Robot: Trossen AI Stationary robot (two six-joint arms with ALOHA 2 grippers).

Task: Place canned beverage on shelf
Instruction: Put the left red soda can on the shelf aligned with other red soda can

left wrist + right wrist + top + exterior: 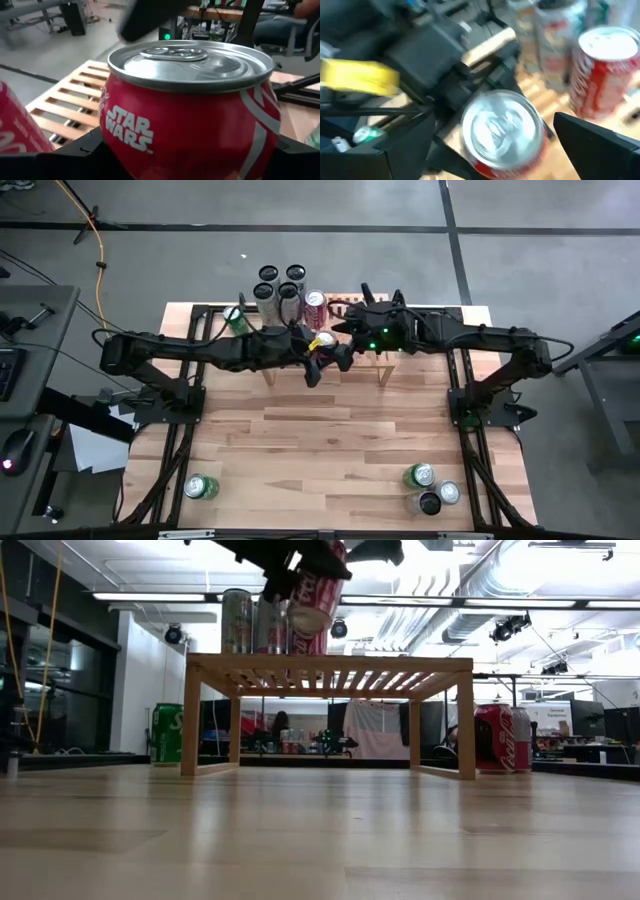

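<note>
Left pincer (305, 585) is clamped on the red Star Wars can (190, 110), held tilted just above the shelf (330, 668) slats near the cans already up there (280, 292), while the right pincer (495, 145), fingers apart, straddles that same can without gripping it.

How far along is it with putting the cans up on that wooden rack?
Several cans already stand on the shelf. The left pincer holds a red can above it, tilted; the right pincer is open alongside. More cans wait on the table.
</note>
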